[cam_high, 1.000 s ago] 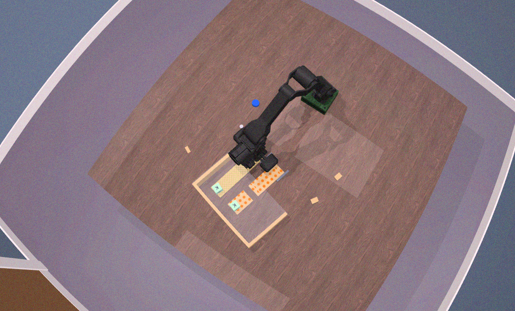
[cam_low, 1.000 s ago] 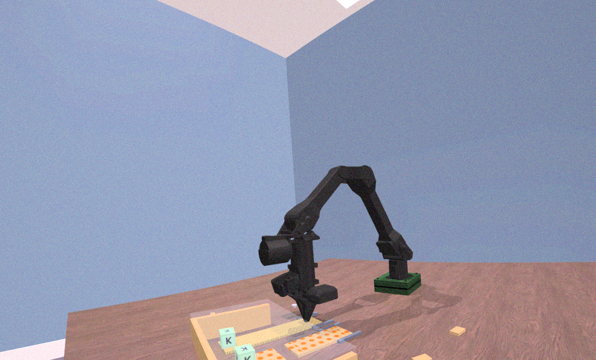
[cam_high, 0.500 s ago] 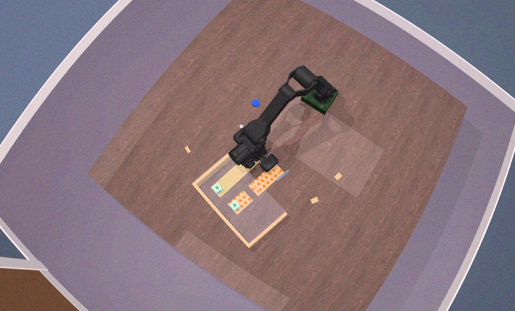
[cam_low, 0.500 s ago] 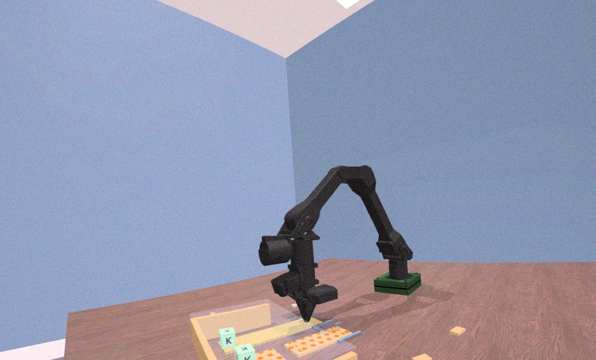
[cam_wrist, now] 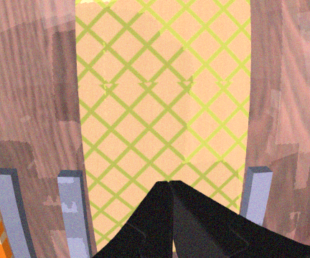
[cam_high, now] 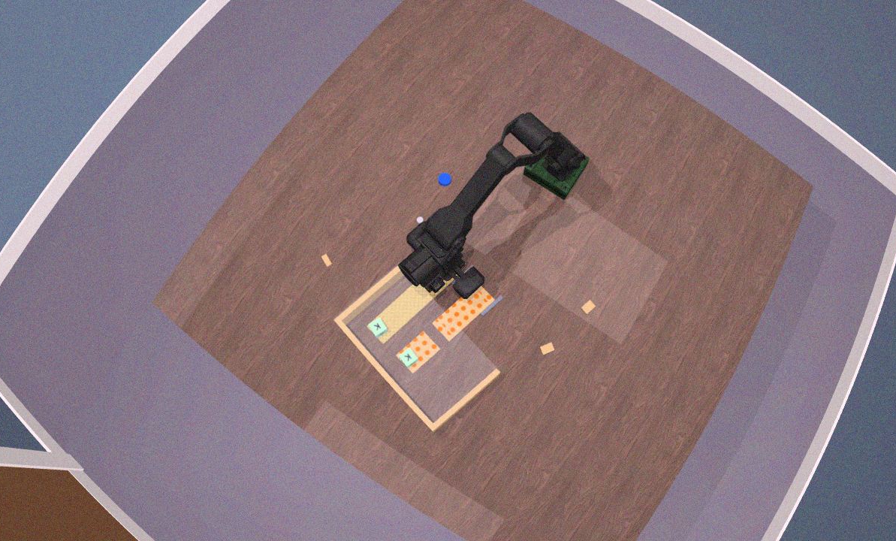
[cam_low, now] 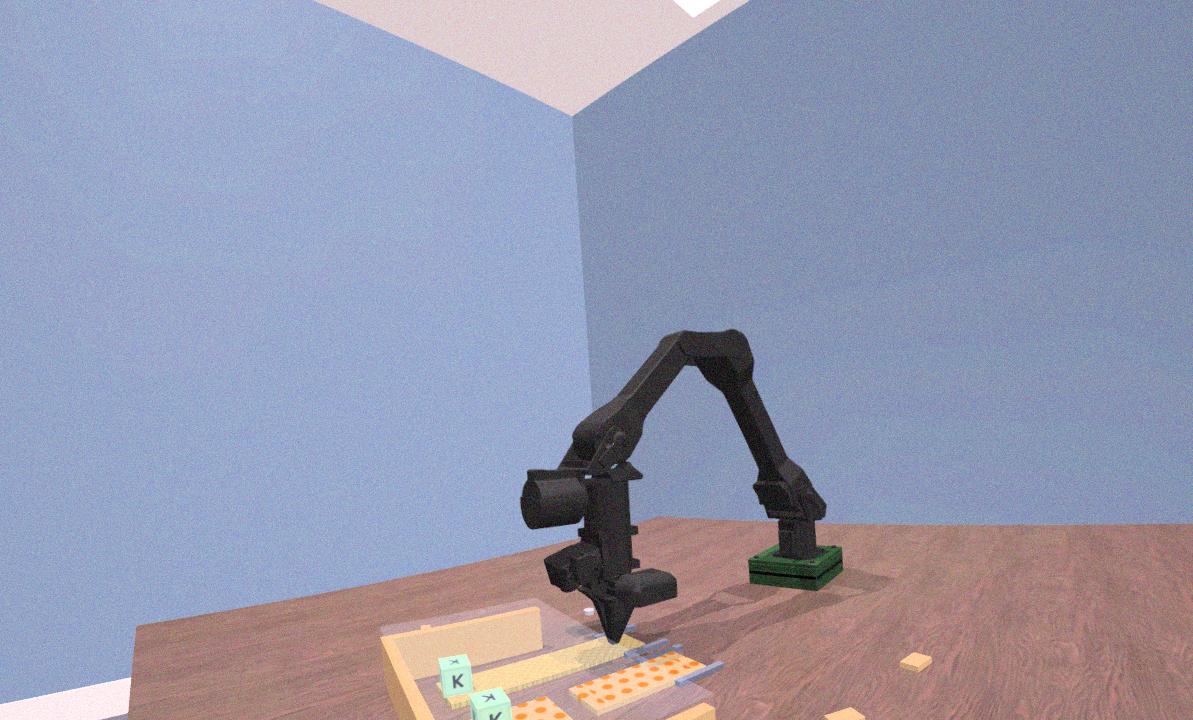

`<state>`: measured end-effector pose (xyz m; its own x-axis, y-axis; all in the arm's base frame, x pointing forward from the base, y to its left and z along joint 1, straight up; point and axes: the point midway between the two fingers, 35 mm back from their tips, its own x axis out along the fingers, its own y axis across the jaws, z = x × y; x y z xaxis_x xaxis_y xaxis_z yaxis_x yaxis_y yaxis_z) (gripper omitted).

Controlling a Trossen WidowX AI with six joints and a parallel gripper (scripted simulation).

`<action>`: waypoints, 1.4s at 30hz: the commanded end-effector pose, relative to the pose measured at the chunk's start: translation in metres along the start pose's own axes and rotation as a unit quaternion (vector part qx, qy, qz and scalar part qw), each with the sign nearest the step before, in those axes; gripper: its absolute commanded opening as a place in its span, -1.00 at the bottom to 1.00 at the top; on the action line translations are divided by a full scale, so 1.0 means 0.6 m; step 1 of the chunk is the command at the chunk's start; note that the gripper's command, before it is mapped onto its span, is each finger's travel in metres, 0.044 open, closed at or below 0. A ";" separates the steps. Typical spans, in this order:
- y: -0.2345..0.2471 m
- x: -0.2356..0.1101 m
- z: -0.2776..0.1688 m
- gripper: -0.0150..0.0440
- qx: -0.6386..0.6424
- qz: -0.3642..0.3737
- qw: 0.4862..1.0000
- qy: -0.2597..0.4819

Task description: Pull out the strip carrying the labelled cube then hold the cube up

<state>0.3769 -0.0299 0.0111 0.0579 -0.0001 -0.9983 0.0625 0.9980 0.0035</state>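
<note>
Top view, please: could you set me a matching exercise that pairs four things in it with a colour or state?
Things:
1. lattice strip
2. dotted strip
3. gripper
4. base plate

Colour or state:
a. green
b. split in two pieces
c. shut, tip down on the lattice strip
d. one piece, with a cube on its far end

Pairs: 1-d, 2-b, 3-c, 4-a

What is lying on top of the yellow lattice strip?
A mint cube marked K sits on the lattice strip; the shut gripper meets its near end. Contact there is hidden.
</note>
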 end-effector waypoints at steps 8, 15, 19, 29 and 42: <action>0.001 0.006 -0.035 -0.49 0.001 0.000 1.000 0.009; 0.002 0.004 -0.043 -0.49 0.001 0.000 1.000 0.009; 0.001 -0.003 -0.035 -0.49 0.001 0.000 1.000 0.009; 0.001 -0.009 -0.032 -0.49 0.001 0.000 1.000 0.009; 0.002 0.002 -0.064 -0.49 0.001 0.000 1.000 0.010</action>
<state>0.3451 -0.0267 0.0101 0.0451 0.0010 -0.9990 0.0624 0.9980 0.0038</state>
